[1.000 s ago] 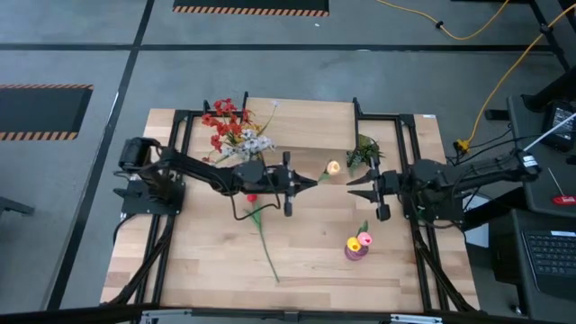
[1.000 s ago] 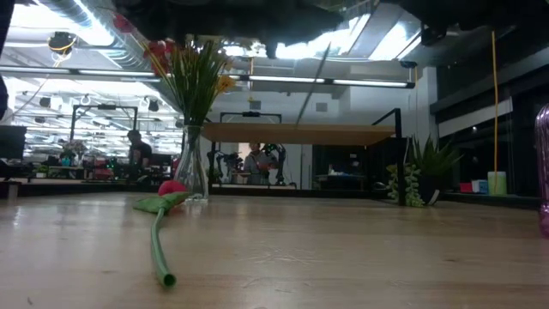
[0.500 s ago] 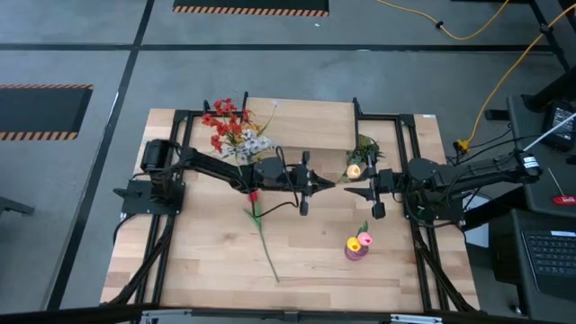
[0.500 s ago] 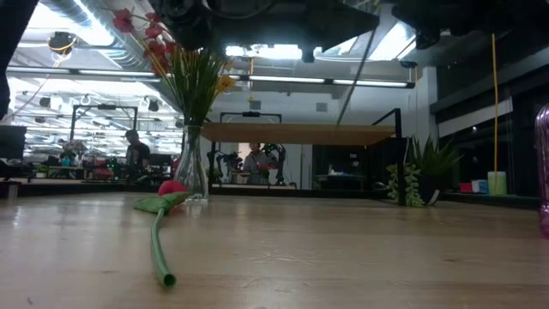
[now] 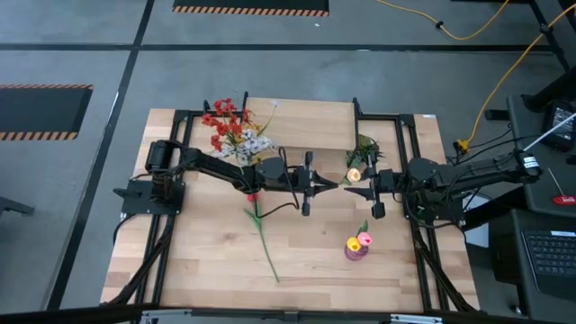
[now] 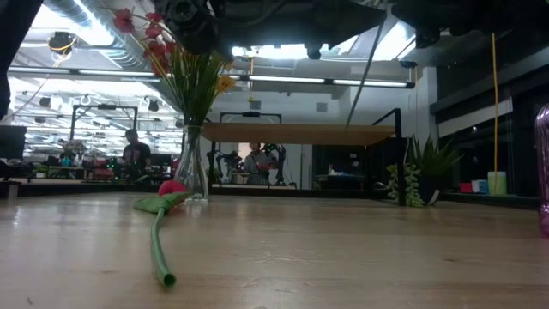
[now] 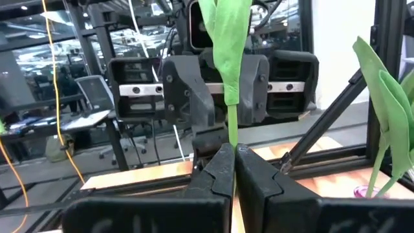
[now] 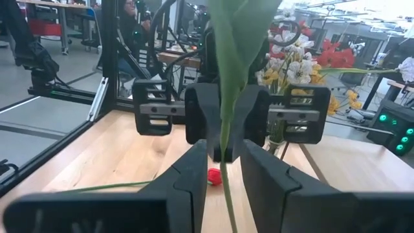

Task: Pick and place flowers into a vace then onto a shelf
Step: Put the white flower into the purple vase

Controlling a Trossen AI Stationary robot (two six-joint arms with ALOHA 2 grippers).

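Flowers: one yellow tulip [image 5: 354, 173] is in the air over mid-desk, between the two grippers. The rest are parked.

- Desk [image 5: 207, 261]: the shelf [image 5: 306, 126] sits at far centre with a bare top.
- The glass vase [image 6: 190, 172] stands at far left, just left of the shelf. It holds the red, white and yellow sprays [image 5: 232, 126].
- A red tulip [image 5: 261, 236] lies flat on the desk, near centre-left, with its head toward the vase.
- A pink vase [image 5: 355, 250] stands near right with two tulip heads in it. A green sprig [image 5: 364, 148] is at the shelf's right end.

Step, my read: arm-to-arm handover of the yellow tulip, with nothing on the shelf yet.

- Left gripper [image 5: 329, 185]: jaws closed tight on the green stem [image 7: 231, 97], which runs up from the tips.
- Right gripper [image 5: 349, 190]: jaws part open and the stem hangs in the gap. In the right wrist view [image 8: 223, 155] the pads look clear of it.

Next move: the right jaws need to close squarely on the stem before the left lets go. Then the tulip has to go stem-down into a vase mouth. The stem is thin and floppy, so a late or off-centre pinch could drop or twist it.

Pose:

- Left arm is stretched long from its base at the left edge, wrist level, pointing right.
- Right arm reaches in from the right edge, level, pointing left.
- The tips are nose to nose, just apart, and both are well above the desk.
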